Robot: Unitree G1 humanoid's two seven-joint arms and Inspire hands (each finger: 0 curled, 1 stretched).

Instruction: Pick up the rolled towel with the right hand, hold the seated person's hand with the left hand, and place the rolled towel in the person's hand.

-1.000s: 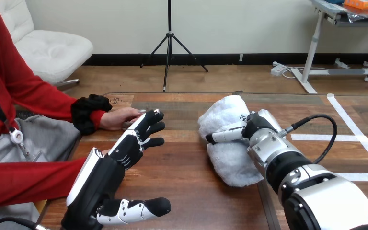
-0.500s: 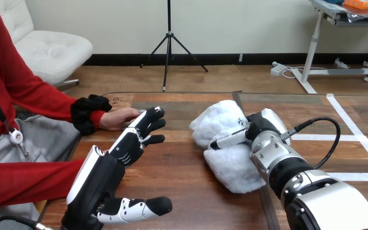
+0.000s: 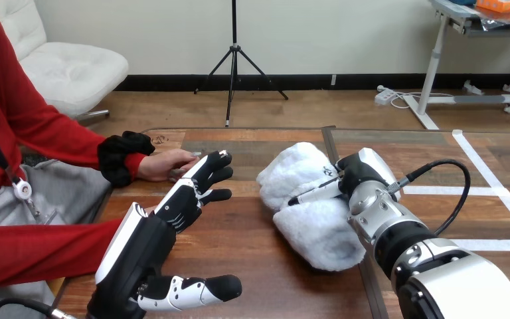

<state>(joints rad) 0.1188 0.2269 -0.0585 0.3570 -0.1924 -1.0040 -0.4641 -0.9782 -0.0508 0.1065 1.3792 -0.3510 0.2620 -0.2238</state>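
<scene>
Black-and-white right hand (image 3: 353, 178) is clasped round the fluffy white rolled towel (image 3: 309, 222), which is creased under its thumb, right of centre on the dark wooden table (image 3: 259, 232). Its left hand (image 3: 172, 211) is held released, fingers straight, fingertips just beside the person's hand (image 3: 163, 163) at the table's left edge; contact cannot be told. White tape lines (image 3: 485, 191) are seen on the table's right part.

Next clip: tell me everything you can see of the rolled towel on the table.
The rolled towel is white, fluffy terry-like cloth, a thick roll squeezed at its middle into two bulging lobes. It lies slanted on the wooden table, right of centre, one end toward the far side. The right robot hand grips it from the right, a finger pressed across the waist.
</scene>
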